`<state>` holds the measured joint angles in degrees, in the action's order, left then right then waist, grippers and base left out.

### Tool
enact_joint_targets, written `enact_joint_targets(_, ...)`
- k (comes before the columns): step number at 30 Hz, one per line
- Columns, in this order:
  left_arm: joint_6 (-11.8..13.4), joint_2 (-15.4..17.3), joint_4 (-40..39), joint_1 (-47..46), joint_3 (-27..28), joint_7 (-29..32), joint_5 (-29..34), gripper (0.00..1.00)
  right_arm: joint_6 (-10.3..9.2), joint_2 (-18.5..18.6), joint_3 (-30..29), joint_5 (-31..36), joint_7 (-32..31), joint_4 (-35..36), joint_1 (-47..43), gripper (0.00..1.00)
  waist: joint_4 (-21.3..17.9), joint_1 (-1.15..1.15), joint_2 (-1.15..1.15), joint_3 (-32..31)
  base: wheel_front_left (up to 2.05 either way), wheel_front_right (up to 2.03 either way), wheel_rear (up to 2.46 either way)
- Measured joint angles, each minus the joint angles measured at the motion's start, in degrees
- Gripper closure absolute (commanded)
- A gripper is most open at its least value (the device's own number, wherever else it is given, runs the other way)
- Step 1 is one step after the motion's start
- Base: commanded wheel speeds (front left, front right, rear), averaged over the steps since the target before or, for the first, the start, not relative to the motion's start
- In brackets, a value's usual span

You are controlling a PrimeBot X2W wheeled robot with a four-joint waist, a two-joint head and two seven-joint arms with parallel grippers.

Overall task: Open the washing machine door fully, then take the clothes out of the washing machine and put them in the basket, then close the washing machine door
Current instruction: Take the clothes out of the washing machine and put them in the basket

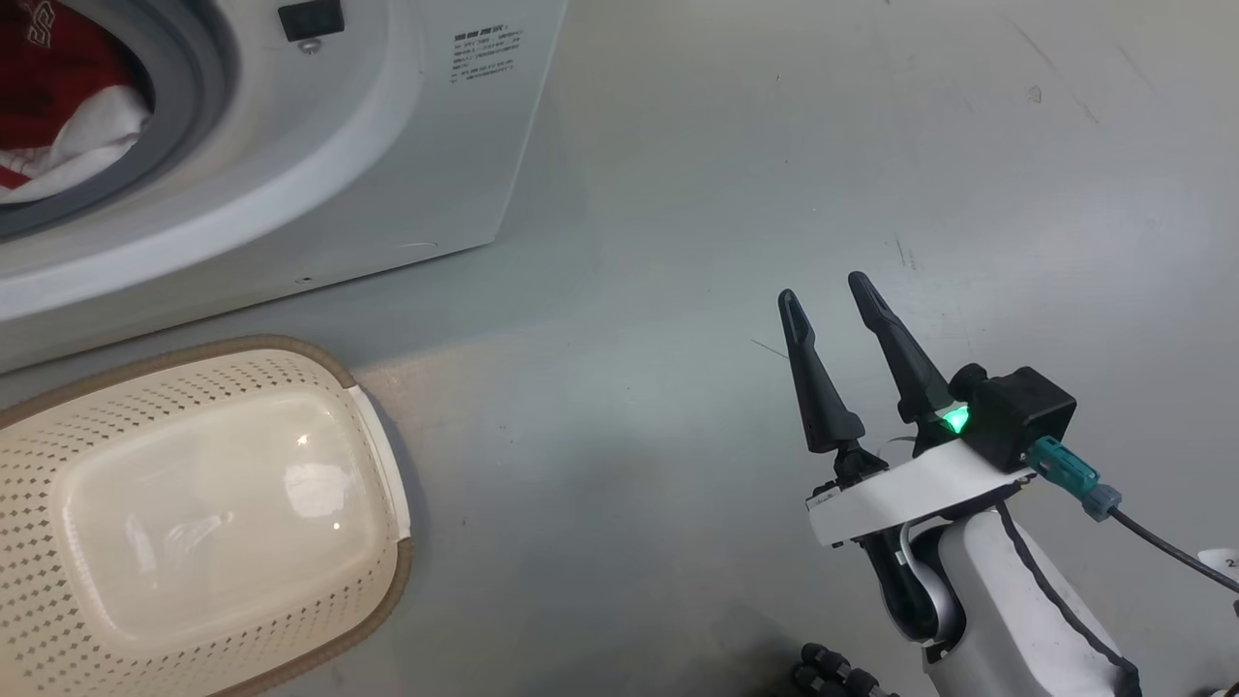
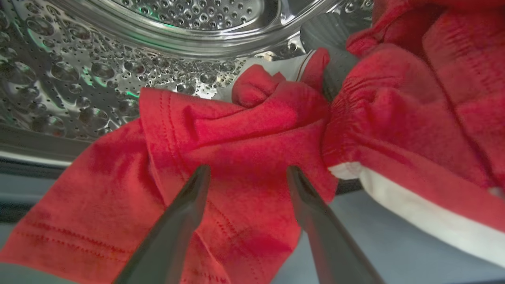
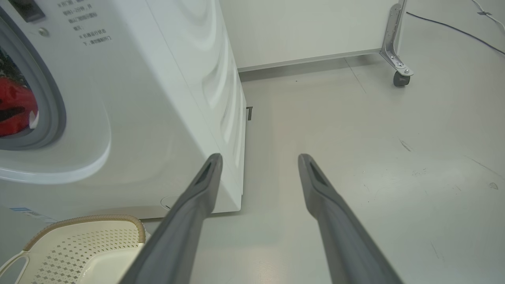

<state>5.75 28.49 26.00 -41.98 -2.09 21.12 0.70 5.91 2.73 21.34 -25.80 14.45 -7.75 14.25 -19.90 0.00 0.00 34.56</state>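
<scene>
Clothes [image 2: 256, 130] just ahead of left gripper [image 2: 248, 169], spread apart, empty

The floor [image 1: 678, 407] is pale grey and smooth, with a soft sheen. Faint dark scuffs [image 1: 905, 254] mark it in the head view, and a small chip-like spot [image 1: 1034, 94] lies farther off. In the right wrist view a white wall panel [image 3: 307, 27] stands on the floor, with a grey strip [image 3: 307, 61] along its base. At the panel's end a metal bracket [image 3: 391, 35] runs down to a small dark caster [image 3: 399, 79], which rests on the floor. A thin black cable [image 3: 453, 29] lies across the floor beyond the caster.
</scene>
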Motion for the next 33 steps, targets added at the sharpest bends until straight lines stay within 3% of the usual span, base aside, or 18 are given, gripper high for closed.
enact_joint_targets(12,0.36,1.99,4.12,-5.42,-2.08,4.34,5.27,0.00,-0.56,-0.01,0.87,-1.42,0.00,0.01,1.05,0.00,0.23,0.00,0.00,0.74,0.00,0.00,0.00)
enact_joint_targets(31,-0.18,2.20,8.69,-11.01,-3.65,10.92,5.81,0.02,-1.40,-0.01,1.69,-2.25,0.00,0.01,2.15,0.00,-0.14,0.00,0.00,2.35,0.00,0.00,0.00)
enact_joint_targets(32,-0.18,2.01,8.79,-11.24,-3.53,11.20,5.75,0.50,-1.49,-0.01,1.70,-2.35,0.00,0.01,2.29,0.00,-0.15,0.00,0.00,2.40,0.00,0.00,0.00)
enact_joint_targets(33,-0.18,1.79,8.90,-11.48,-3.46,11.37,5.60,0.79,-1.51,-0.01,1.70,-2.35,0.00,0.01,2.42,0.00,-0.16,0.00,0.00,2.44,0.00,0.00,0.00)
